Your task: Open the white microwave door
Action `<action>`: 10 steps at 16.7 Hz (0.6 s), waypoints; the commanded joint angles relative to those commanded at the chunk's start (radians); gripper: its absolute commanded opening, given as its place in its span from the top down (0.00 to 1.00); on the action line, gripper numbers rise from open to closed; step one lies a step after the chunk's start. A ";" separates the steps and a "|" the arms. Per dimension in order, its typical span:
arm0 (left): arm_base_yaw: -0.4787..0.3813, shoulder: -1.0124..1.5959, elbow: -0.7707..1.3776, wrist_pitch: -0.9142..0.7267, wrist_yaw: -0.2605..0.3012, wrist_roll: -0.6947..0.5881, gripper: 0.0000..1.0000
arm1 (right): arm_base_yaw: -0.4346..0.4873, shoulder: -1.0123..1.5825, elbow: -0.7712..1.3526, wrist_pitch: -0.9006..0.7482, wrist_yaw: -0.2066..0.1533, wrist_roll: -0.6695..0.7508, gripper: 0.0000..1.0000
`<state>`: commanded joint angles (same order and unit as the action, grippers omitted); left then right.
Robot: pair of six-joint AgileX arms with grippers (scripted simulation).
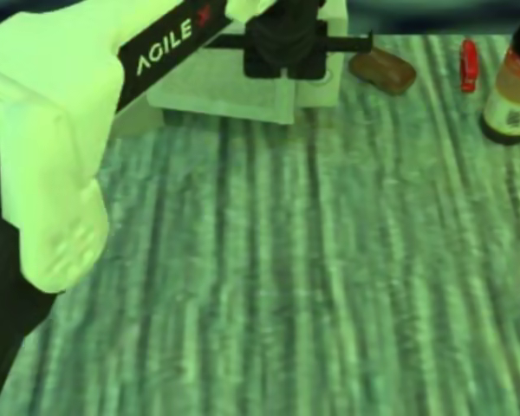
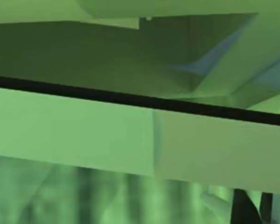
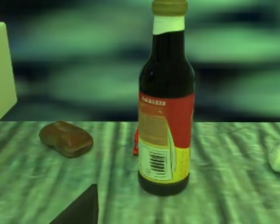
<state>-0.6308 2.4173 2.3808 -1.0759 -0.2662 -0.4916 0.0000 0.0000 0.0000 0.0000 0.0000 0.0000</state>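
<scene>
Striped table (image 1: 329, 286) fills most of the top view. Left arm (image 1: 52, 130) is stretched from the near left corner up to the white microwave (image 1: 243, 87) at the far edge, left of centre. Left gripper (image 1: 282, 39) is seen over the microwave's front; the white microwave door (image 2: 84, 130) sits right against the wrist camera, swung out from the body, cavity visible behind it. Whether the left claw is open or closed cannot be told. Right of the microwave: dark sauce bottle (image 3: 165, 107) upright near the right edge, brown rounded block (image 1: 383, 71) just beside the microwave, small red object (image 1: 470, 65) between them. Right claw's state cannot be told
</scene>
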 joint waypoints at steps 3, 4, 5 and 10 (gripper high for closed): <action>0.000 -0.021 -0.036 0.022 0.004 0.010 1.00 | 0.000 0.000 0.000 0.000 0.000 0.000 0.00; 0.000 -0.021 -0.036 0.022 0.004 0.010 1.00 | 0.000 0.000 0.000 0.000 0.000 0.000 0.00; 0.000 -0.021 -0.036 0.022 0.004 0.010 1.00 | 0.000 0.000 0.000 0.000 0.000 0.000 0.00; 0.000 -0.021 -0.036 0.022 0.004 0.010 1.00 | 0.000 0.000 0.000 0.000 0.000 0.000 0.00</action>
<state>-0.6304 2.3959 2.3446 -1.0540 -0.2621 -0.4821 0.0000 0.0000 0.0000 0.0000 0.0000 0.0000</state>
